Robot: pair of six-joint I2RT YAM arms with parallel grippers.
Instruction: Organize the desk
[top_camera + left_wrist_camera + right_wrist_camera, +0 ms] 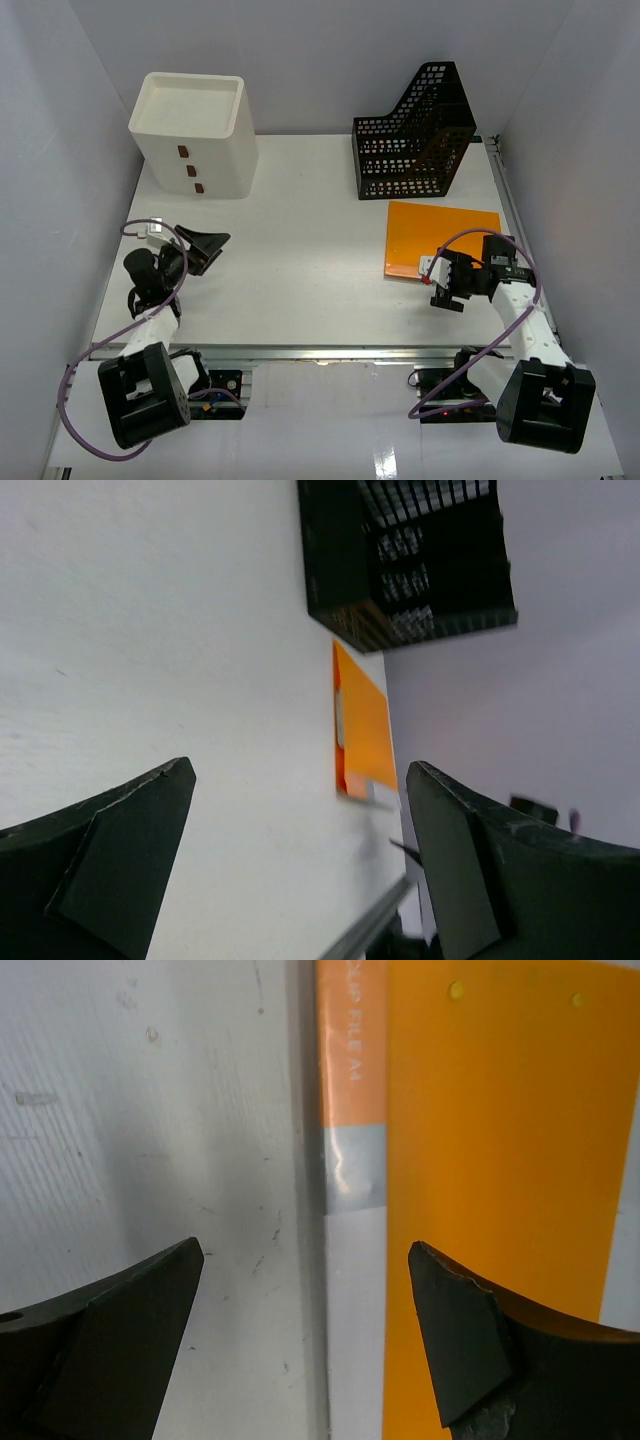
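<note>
Two robot arms reach over a white desk [300, 260] seen from above. An orange folder [445, 235] lies flat on the right side of the desk, just in front of a black mesh file holder [415, 135] that stands at the far right. A white three-drawer box [192, 135] stands at the far left.

The right gripper [438, 280] sits at the middle of the folder's near edge, pointing leftward across the desk. Its jaws are spread and grasp nothing. In the right wrist view they straddle the folder's labelled spine, with one finger over bare desk and the other over the orange cover. Neither finger touches the surface.

The folder's long axis runs left to right, and the spine forms its near edge, so the folder lies just to the far side of this gripper.

The left gripper [210, 245] hovers at the left of the desk with its jaws also spread and empty. It is well apart from the folder — the right arm is clearly the nearer.

Likely next comes a pinch on that near edge, which looks hard to catch because the folder lies flat.
</note>
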